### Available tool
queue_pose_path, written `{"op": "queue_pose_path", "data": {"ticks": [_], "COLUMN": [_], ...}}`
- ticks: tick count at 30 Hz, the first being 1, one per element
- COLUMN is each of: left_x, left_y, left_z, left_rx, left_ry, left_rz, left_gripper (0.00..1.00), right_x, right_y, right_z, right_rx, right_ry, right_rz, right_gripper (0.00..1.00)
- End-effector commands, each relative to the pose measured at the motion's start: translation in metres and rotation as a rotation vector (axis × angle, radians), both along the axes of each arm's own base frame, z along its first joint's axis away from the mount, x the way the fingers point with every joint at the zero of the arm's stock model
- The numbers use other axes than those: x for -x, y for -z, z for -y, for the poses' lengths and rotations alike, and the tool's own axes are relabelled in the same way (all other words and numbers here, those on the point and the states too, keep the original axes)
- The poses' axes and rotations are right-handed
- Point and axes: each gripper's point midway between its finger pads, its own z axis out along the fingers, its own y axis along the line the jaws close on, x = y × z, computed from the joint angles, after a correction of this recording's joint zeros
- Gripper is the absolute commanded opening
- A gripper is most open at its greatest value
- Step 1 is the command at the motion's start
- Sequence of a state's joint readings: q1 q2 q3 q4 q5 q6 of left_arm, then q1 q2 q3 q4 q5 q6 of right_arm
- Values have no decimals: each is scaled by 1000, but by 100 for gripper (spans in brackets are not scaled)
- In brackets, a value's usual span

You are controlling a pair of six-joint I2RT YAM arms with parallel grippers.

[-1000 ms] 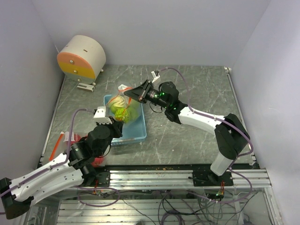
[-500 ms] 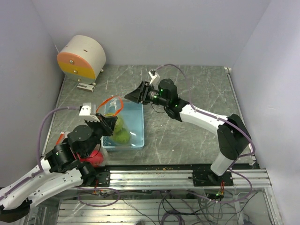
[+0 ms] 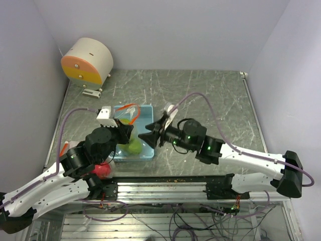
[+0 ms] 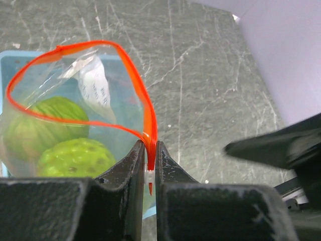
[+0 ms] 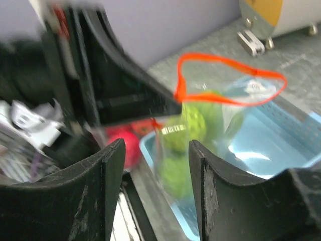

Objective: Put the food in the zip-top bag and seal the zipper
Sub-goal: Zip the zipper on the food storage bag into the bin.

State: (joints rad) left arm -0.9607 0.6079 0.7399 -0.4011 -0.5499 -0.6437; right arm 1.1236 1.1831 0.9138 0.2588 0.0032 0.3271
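Observation:
The zip-top bag (image 4: pixel 100 108) is clear with an orange zipper rim (image 5: pixel 228 68) gaping open, and it stands in the light blue tray (image 3: pixel 145 114). Green food (image 4: pixel 74 157) lies inside the bag, a ribbed head (image 4: pixel 40 129) behind a bumpy ball. My left gripper (image 4: pixel 148 153) is shut on the near end of the zipper. My right gripper (image 5: pixel 156 150) is open and empty, just right of the bag (image 3: pixel 129 143) and facing it. A red food ball (image 3: pixel 102 170) lies near the table's front edge, outside the bag, partly hidden by the left arm.
A round white and orange device (image 3: pixel 88 60) stands at the back left. The tray's rim (image 5: pixel 150 150) lies well below my right fingers. Walls close in the table on the left, back and right.
My right gripper has opened and swung from behind the tray round to its near right side. The left gripper kept its hold on the zipper while the food in the bag came to lie nearer in the tray.

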Motion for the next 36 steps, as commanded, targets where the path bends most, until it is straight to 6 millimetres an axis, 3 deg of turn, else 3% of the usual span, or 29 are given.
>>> {"op": "queue_pose_path", "data": {"ticks": [1, 8, 13, 19, 27, 31, 36], "left_x": [0, 3, 5, 5, 4, 6, 13], "left_y": [-38, -49, -49, -46, -42, -44, -35], "left_z": [12, 18, 16, 20, 20, 20, 6], "left_rx": [60, 81, 91, 85, 61, 55, -56], "left_ry": [47, 75, 77, 91, 91, 104, 115], "left_rz": [33, 25, 29, 25, 24, 24, -2], "left_gripper": [7, 7, 7, 7, 7, 7, 7], "right_x": [-6, -11, -14, -10, -2, -8, 0], "right_y": [55, 55, 44, 35, 46, 54, 51], "right_z": [12, 18, 14, -9, -26, -30, -27], "right_rx": [229, 227, 163, 129, 120, 131, 134], "right_ry": [111, 211, 245, 196, 151, 179, 135], "right_rz": [139, 232, 256, 286, 265, 264, 278], "right_gripper": [52, 52, 52, 51, 51, 42, 41]}}
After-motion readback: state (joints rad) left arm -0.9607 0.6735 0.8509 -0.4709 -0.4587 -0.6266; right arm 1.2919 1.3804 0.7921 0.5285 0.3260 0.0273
